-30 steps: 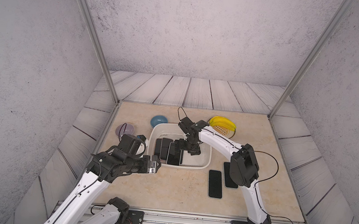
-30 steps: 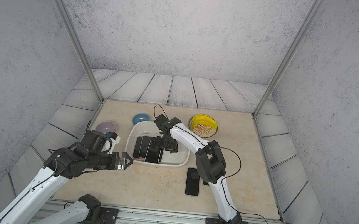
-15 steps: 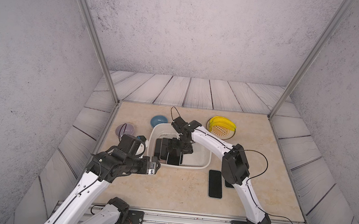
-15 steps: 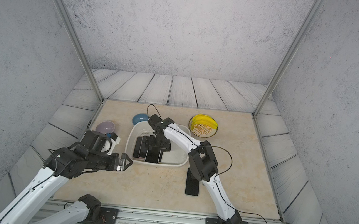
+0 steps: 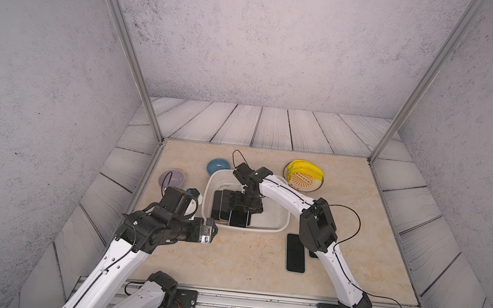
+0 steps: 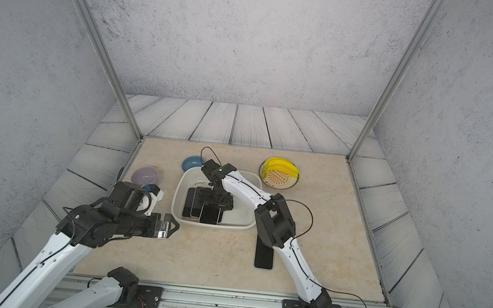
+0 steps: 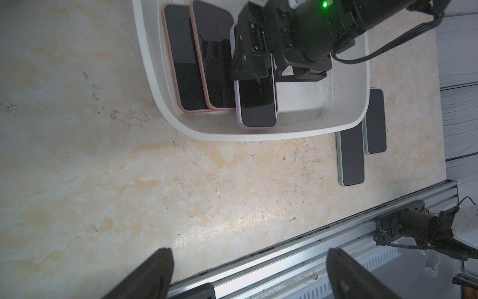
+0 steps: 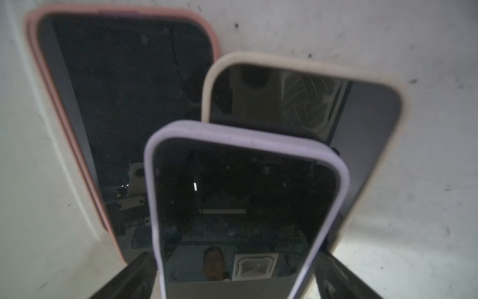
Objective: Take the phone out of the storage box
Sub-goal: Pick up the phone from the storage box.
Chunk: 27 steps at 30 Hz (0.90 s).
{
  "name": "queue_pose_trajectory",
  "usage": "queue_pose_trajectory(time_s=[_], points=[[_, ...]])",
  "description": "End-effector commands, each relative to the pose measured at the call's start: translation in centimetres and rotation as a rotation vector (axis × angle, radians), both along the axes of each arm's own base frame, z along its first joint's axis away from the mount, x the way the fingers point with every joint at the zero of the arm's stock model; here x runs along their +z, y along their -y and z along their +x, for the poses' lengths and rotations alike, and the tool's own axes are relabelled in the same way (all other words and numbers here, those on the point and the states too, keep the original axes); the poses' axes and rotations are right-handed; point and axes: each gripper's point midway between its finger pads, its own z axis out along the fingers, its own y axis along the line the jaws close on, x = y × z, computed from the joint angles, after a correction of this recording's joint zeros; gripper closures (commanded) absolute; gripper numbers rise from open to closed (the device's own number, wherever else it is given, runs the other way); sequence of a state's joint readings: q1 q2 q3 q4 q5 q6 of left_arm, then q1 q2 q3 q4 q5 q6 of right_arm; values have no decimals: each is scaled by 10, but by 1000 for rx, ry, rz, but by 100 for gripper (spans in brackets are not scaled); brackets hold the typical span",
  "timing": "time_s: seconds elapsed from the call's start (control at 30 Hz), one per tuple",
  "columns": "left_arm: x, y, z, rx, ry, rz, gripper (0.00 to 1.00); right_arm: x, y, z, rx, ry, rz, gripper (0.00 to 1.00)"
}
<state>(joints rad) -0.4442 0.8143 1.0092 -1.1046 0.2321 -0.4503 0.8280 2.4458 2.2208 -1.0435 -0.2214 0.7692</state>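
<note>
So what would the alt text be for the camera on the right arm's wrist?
A lilac-cased phone lies screen up between the tips of the open right claw. It partly covers a cream-cased phone, with pink-cased phones alongside, all inside the speckled white storage box.

right claw [image 5: 245, 211]: slid across the storage box [image 5: 262, 230] toward the left arm's side. A second ago it hung over the barer middle, now it's right over the phone pile [image 5: 227, 206]
lilac phone [image 8: 245, 207]: now sits between the claw's fingers [image 8: 129, 277], one on each side. It wasn't a second ago
height: looks like the claw dropped a touch too, though from the top views I can't really swear to it
timing: most of the slide came in the first half second, barely anything after
right elbow [image 5: 317, 226]: swung the same way, so it now covers most of the far phone [image 7: 375, 121] on the table [image 5: 228, 259], which used to show beside it
</note>
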Motion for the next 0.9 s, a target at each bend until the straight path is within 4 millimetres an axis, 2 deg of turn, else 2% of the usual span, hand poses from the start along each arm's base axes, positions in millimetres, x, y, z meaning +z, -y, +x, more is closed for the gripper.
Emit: queue_pose_trajectory(time_s=[0.0, 0.23, 0.57, 0.67, 0.87], points=[[2, -6, -3, 1, 8, 21, 1, -9, 2, -1, -27, 0, -45, 0], [1, -8, -5, 3, 6, 27, 1, -14, 6, 4, -34, 29, -86, 4], [-2, -9, -6, 5, 2, 29, 2, -21, 10, 4, -9, 27, -133, 21], [-1, -7, -4, 6, 7, 22, 2, -10, 17, 6, -1, 55, -154, 22], [0, 1, 4, 6, 11, -8, 2, 35, 35, 17, -7, 139, -139, 22]])
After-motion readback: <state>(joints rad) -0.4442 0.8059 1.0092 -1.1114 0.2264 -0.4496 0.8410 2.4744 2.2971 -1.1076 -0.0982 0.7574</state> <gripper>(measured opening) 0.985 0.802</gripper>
